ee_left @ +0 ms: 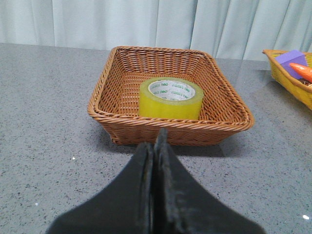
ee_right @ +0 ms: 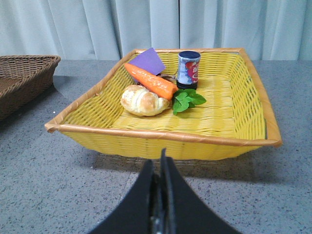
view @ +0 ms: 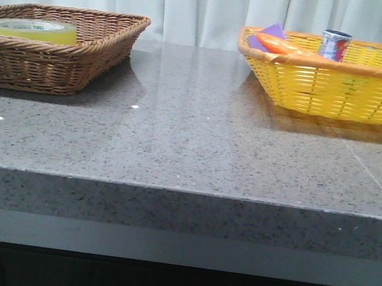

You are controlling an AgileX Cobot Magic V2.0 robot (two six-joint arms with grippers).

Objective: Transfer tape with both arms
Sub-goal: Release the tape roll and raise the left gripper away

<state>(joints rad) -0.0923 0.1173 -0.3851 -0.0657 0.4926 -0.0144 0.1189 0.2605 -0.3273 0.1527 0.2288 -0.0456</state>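
Task not yet begun: the tape (ee_left: 171,99) lies flat in the brown wicker basket (ee_left: 127,122). Left gripper (ee_left: 155,146) and right gripper (ee_right: 159,165) are pressed together, empty. Next, the left one must spread and reach in.

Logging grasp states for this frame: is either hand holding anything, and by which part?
Nothing is held. The left hand and right hand are shut on nothing; the tape lies untouched in the brown wicker basket.

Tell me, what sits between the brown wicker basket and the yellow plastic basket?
Nothing: in the front view, only bare grey speckled tabletop separates the brown wicker basket from the yellow plastic basket.
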